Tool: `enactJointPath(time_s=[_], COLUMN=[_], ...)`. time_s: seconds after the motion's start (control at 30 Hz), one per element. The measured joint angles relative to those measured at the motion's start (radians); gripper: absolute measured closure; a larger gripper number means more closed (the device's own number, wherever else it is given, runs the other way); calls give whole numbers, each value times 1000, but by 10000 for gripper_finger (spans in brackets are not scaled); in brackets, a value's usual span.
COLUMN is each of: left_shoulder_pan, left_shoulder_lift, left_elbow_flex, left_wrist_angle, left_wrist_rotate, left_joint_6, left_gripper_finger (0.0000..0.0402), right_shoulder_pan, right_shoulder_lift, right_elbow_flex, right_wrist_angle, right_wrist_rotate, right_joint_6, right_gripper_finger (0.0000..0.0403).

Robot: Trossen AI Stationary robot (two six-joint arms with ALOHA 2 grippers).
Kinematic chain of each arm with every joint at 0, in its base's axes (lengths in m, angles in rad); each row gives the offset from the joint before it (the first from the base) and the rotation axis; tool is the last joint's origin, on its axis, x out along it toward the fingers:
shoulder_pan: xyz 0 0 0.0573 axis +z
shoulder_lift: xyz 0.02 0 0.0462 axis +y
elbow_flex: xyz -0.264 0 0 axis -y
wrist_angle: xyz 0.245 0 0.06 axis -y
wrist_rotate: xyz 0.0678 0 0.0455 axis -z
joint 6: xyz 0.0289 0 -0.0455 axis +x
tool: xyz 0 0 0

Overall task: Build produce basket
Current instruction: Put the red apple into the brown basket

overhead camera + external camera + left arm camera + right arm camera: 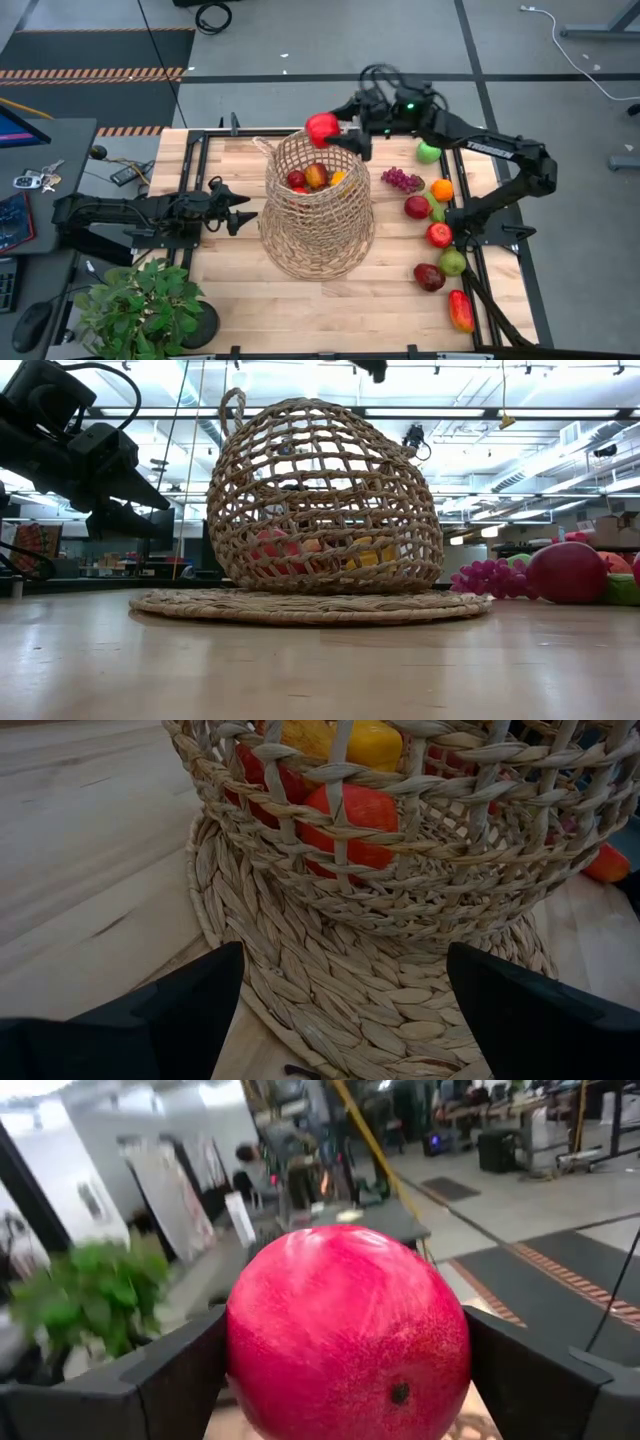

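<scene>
The tall tan wicker basket [318,205] stands mid-table on its flat woven base [310,605]; red, orange and yellow produce shows through its weave [350,815]. My right gripper [330,132] is above the basket's far rim, shut on a round red fruit [348,1335]. More produce lies along the table's right side: purple grapes [402,180], a green apple [428,152], an orange [442,189] and several others. My left gripper [240,210] waits open just left of the basket, near its base [350,990]. My right gripper pinches the red fruit [322,127] between its two fingers, one finger [175,1370] on each opposite side of the ball. The fingers reach level from the table's right. The fruit is lifted clear, above the basket's rim.
A leafy green potted plant [140,305] stands at the table's near left corner. A red pepper [460,310] and dark red fruit [429,277] lie near the right edge. Bare wood lies in front of the basket.
</scene>
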Motion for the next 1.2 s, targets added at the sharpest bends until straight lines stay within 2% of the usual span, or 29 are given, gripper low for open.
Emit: enactJointPath(time_s=[0.17,0.27,0.43,0.6,0.73,0.83,1.07,1.13,1.2], left_shoulder_pan=[0,0,0,0,0,0,0,0,0], left_shoulder_lift=[0,0,0,0,0,0,0,0,0], left_elbow_flex=[0,0,0,0,0,0,0,0,0], left_wrist_angle=[0,0,0,0,0,0,0,0,0], left_wrist_rotate=[0,0,0,0,0,0,0,0,0], left_joint_6=[0,0,0,0,0,0,0,0,0], left_gripper_finger=[45,45,45,45,45,45,45,45,45], right_shoulder_pan=[46,90,149,162,167,172,173,172,159], right_shoulder_lift=[54,82,155,226,280,298,306,307,307], right_elbow_flex=[21,90,197,204,203,204,204,204,204], right_wrist_angle=[-61,-137,-241,-230,-239,-217,-171,-164,-159], right_wrist_rotate=[67,138,300,454,568,626,612,587,543], right_joint_6=[-91,-233,-595,-1054,-1278,-1335,-1342,-1293,-1176], right_gripper_finger=[25,25,25,25,25,25,25,25,25])
